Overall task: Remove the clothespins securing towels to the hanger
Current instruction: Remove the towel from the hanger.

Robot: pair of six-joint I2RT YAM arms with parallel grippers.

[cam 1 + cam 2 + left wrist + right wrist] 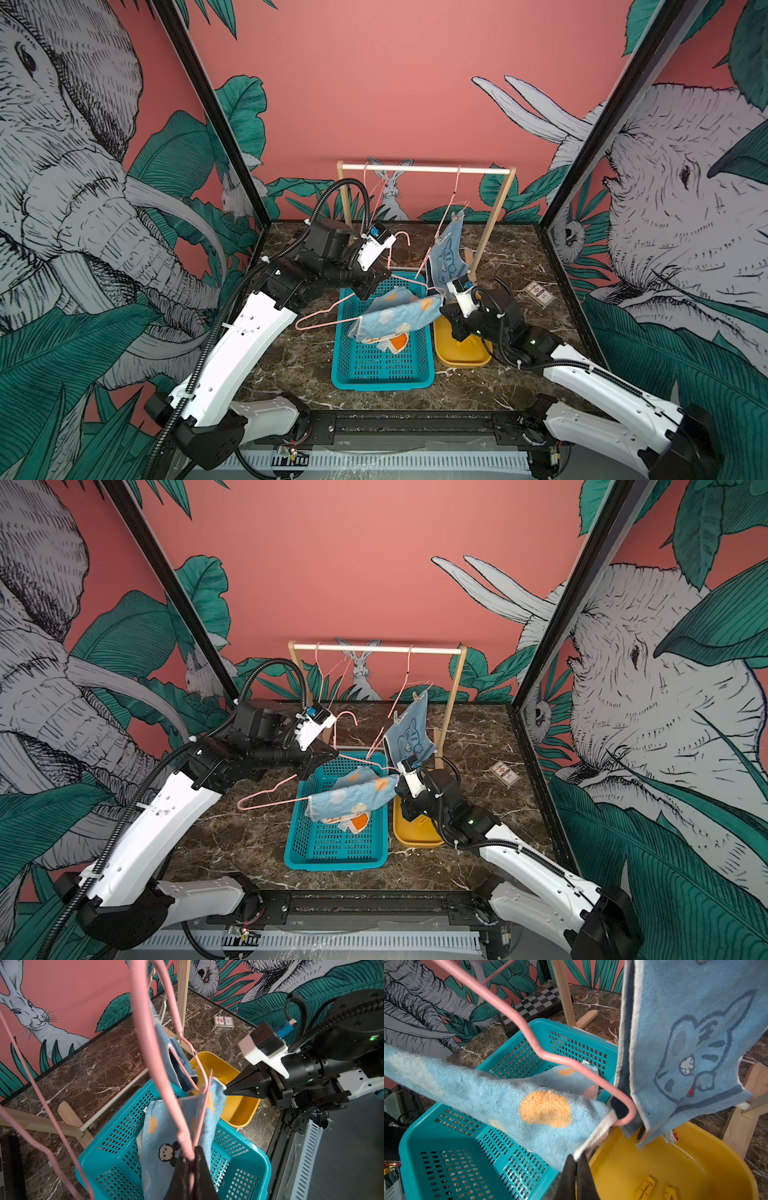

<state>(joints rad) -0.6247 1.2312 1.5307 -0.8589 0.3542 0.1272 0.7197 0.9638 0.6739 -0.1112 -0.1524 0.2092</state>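
- Left gripper (192, 1160): clenched, jaws tight on the pink wire of the hanger (145, 1043), with the wire running out from between the fingertips.
- Hanger: off the rack (424, 168), tilted in the air, hook free beside the left wrist, bar reaching across toward the right gripper.
- Right gripper (576, 1160): pinched fully closed on the white hem at one corner of the spotted towel (508, 1095), no gap between the jaws.
- Spotted towel: draped on the hanger bar, stretched between the two grippers and sagging below both.
- Hanger's end bend: just past the right fingertips, right against the pinched corner. Whether a pin sits at that corner, cannot tell.
- Basket (415, 1136): teal, directly under the left gripper and just beside the right one.
- Orange towel (392, 343): lying in the basket beneath the spotted towel, apart from both grippers.
- Tray (716, 1147): yellow, right under the right gripper.
- Clothespins (643, 1187): two yellow ones loose on the tray floor, below the right fingertips and untouched.
- Tiger towel (685, 1043): hanging just beside the right gripper from a second hanger on the rack, lower edge over the tray.
- Tan pin (415, 696): clipped on the tiger towel's top edge, well above the right gripper, seen in a top view.
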